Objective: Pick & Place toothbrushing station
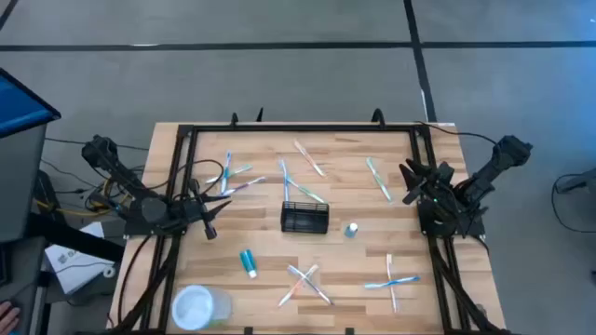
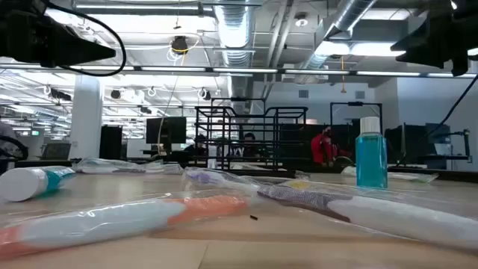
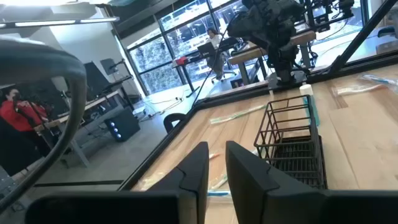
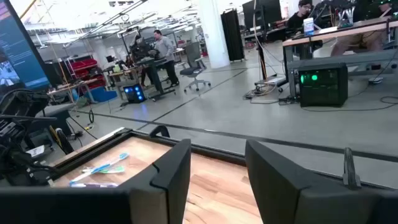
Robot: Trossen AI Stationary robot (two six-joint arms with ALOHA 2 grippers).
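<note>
Two grippers wait at the sides of the desk, and neither one holds anything. The left gripper (image 1: 209, 226) hangs over the desk near its left edge, and its two fingers (image 3: 198, 171) stand close together with only a thin gap between them. The black wire caddy (image 1: 304, 218) sits near the middle of the desk, and it lies straight across from that gripper, toward the right edge. Its long side runs from left to right, so the left gripper looks at one short end (image 3: 292, 146). The right gripper (image 1: 416, 183) sits by the right edge with its fingers (image 4: 171, 165) partly open. It points toward the far edge, away from the caddy. I think the left gripper is a bit nearer and already faces the caddy, so it looks like the one to reach. It would need to spread its fingers first.
</note>
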